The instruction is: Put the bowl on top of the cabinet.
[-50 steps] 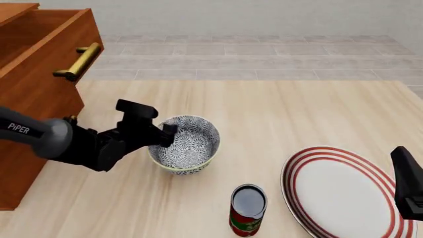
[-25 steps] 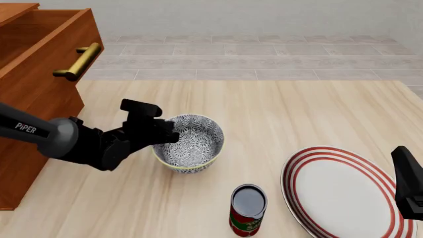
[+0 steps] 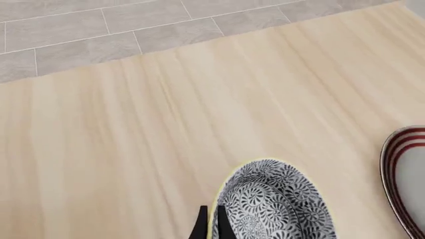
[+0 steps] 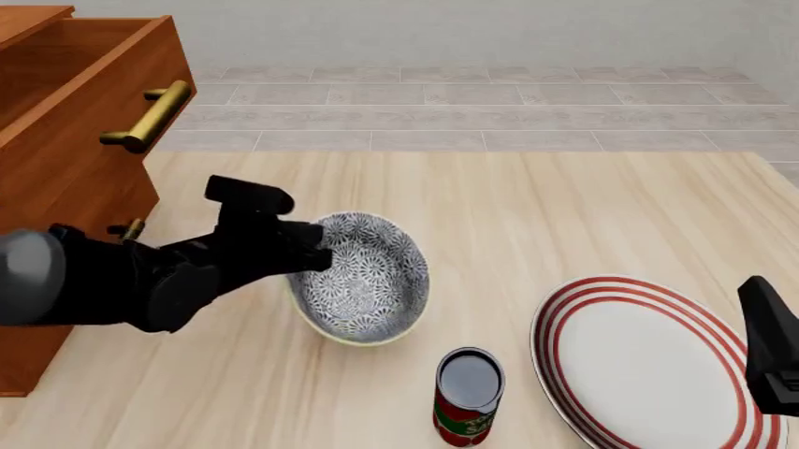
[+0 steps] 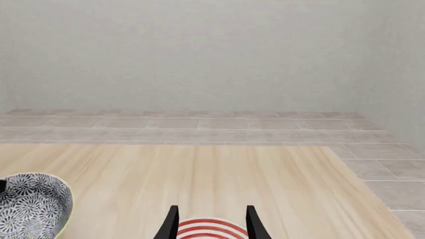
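Note:
The blue-and-white floral bowl (image 4: 369,281) hangs tilted just above the table, its opening turned toward the right. My left gripper (image 4: 312,255) is shut on its left rim; in the left wrist view the two fingers (image 3: 201,228) pinch the pale rim of the bowl (image 3: 279,204). The reddish-brown cabinet (image 4: 56,187) stands at the far left, its top out of view. My right gripper (image 5: 211,223) is open and holds nothing, low at the right edge (image 4: 772,351) over the plate. The bowl (image 5: 30,204) also shows in the right wrist view.
A white red-ringed plate (image 4: 649,365) lies at the front right. A red can (image 4: 470,398) stands just in front of the bowl. The cabinet's upper drawer with a brass handle (image 4: 150,114) is pulled open and juts out above the left arm.
The left gripper has risen and drawn back slightly left with the bowl, which has come off the table and tipped toward the right. The right arm has stayed put.

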`<move>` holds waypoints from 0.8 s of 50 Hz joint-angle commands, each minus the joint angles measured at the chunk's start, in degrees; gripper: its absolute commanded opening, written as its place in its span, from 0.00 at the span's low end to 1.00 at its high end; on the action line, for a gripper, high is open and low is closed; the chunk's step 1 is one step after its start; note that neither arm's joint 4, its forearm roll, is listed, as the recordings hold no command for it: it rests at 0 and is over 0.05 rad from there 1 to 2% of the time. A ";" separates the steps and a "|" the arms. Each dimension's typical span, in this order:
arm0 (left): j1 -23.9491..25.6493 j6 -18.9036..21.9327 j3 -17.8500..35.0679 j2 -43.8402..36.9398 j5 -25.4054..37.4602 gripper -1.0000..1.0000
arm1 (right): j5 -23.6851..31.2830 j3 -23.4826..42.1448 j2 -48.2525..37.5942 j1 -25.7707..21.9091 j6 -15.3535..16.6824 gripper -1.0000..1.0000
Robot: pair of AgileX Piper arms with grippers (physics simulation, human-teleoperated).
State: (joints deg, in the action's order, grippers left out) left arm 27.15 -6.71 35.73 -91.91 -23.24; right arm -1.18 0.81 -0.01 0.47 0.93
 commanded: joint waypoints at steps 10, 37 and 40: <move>1.25 -0.54 -1.42 11.69 6.82 0.00 | 0.09 0.01 0.00 -0.14 0.37 1.00; 3.23 -2.09 -0.64 26.31 17.07 0.00 | -0.09 -0.02 0.00 -0.17 0.64 1.00; 3.57 -2.23 -0.19 28.19 18.56 0.00 | -0.04 0.04 0.00 -0.19 0.66 1.00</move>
State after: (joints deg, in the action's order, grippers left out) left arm 29.74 -8.72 34.42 -69.46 -8.91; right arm -1.18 0.86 -0.01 0.33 1.49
